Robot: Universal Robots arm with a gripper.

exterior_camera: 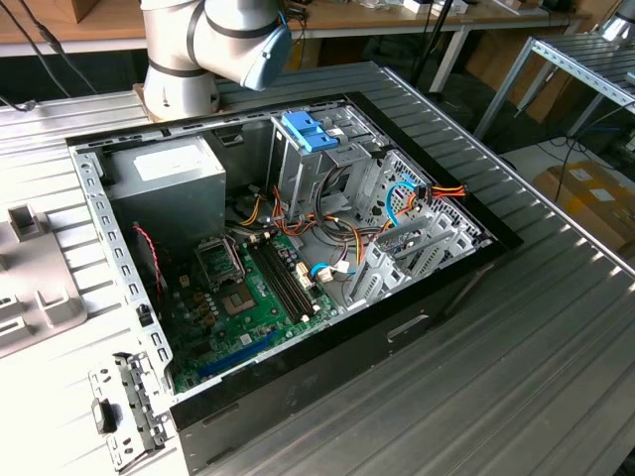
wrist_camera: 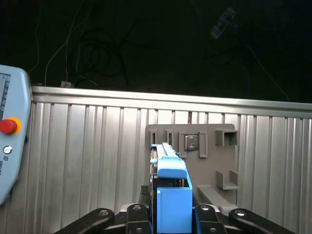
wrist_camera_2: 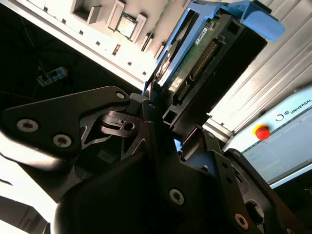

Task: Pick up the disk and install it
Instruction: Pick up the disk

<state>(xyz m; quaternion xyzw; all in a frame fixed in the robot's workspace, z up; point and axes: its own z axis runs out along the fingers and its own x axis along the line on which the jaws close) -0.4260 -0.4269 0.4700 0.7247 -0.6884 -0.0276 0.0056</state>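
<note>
In both wrist views my gripper (wrist_camera_2: 168, 122) (wrist_camera: 171, 217) is shut on the disk (wrist_camera_2: 204, 58). It is a flat drive with a green circuit board face, framed by a light-blue carrier (wrist_camera: 173, 200) with a brighter blue end tab (wrist_camera_2: 258, 19) at the end away from the fingers. The disk stands out straight from the jaws, clamped by its flat faces. It hangs in the air above the ribbed metal table (wrist_camera: 87, 161). The arm's base and elbow (exterior_camera: 213, 40) stand at the back of the open computer case (exterior_camera: 298, 258).
The case holds a motherboard (exterior_camera: 248, 297), a power supply (exterior_camera: 169, 183) and a metal drive cage (exterior_camera: 327, 164) topped by a blue plastic piece (exterior_camera: 308, 129). A grey fixture plate (wrist_camera: 200, 156) (exterior_camera: 30, 288) lies on the table. A teach pendant (wrist_camera: 9, 146) (wrist_camera_2: 282, 136) sits nearby.
</note>
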